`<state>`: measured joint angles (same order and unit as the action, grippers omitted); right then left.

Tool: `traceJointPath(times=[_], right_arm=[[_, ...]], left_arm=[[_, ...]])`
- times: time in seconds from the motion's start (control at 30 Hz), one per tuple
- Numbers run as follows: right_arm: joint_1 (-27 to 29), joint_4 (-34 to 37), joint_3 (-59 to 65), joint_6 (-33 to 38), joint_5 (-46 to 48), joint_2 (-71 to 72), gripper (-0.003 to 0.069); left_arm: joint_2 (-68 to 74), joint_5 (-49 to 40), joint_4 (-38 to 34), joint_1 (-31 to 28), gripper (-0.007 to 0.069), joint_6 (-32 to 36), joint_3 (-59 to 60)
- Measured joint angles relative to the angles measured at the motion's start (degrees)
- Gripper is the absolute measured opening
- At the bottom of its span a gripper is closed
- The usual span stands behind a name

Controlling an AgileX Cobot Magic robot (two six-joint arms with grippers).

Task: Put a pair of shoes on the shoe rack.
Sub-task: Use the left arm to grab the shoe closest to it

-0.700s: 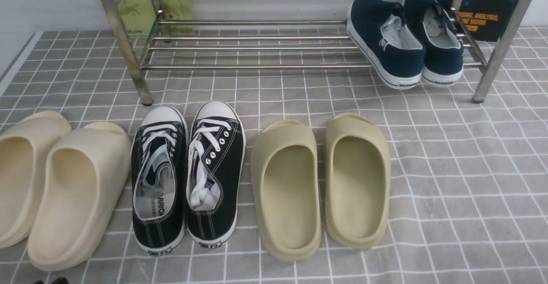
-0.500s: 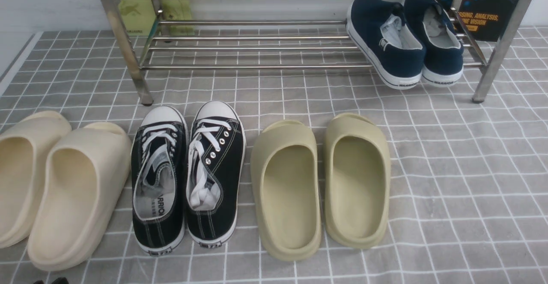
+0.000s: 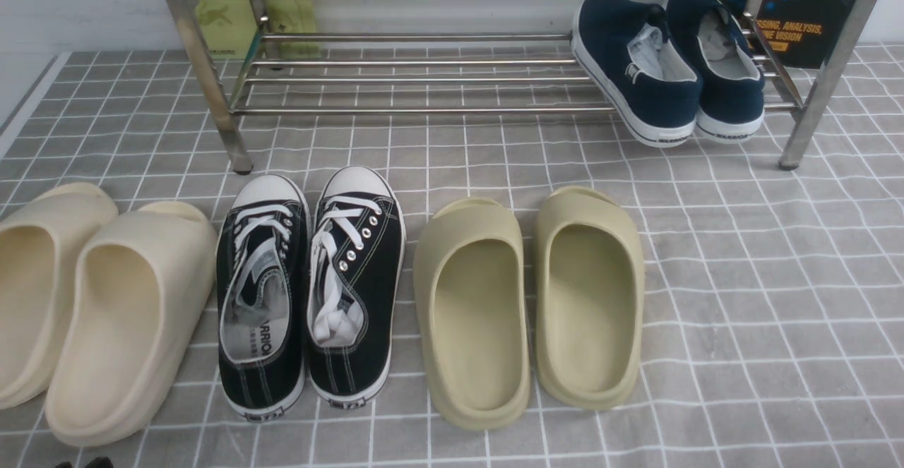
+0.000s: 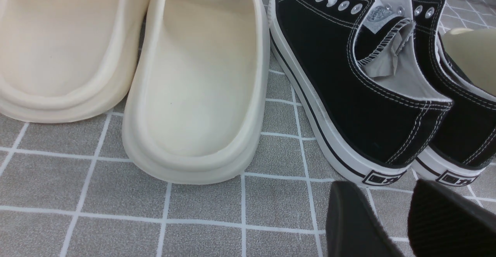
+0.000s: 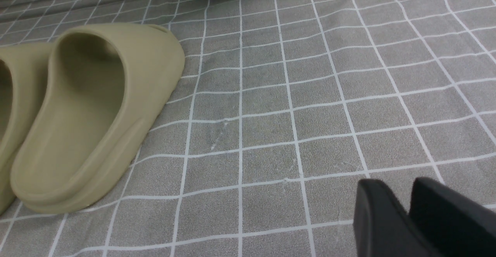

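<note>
Since the black sneakers [image 3: 318, 298] stood side by side on the grey checked mat [image 3: 741, 277], toes toward the shoe rack [image 3: 424, 109] and short of its front bar, we judged the task hardly begun: grasping, lifting and placing were all left to do. Our left gripper [image 4: 383, 195] hovered just behind the heels with its fingers parted and nothing between them. The right gripper [image 5: 393, 189] hung over bare mat beside the olive slides [image 3: 473, 298], fingers slightly parted and holding nothing. The rack's lower shelf carried only the navy slip-ons [image 3: 667, 66] at its right end, heels jutting over the front bar, while the bars to their left lay free. What sat on the upper shelf we could not see. The cream slides [image 3: 106, 313] flanked the sneakers on the left.
</note>
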<state>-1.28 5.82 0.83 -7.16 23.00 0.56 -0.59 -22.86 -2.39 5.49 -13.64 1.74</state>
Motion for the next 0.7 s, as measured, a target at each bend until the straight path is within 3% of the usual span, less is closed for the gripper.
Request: traceJointPath(times=[0.53,0.7], right_arm=[[0.0,-0.05,0.0,0.0,0.0,0.0,0.0168],[0.0,-0.05,0.0,0.0,0.0,0.0,0.0178]], left_arm=[[0.0,0.36,0.0,0.0,0.0239,0.0,0.0],[0.0,9.53,0.0,0.0,0.0239,0.0,0.0]])
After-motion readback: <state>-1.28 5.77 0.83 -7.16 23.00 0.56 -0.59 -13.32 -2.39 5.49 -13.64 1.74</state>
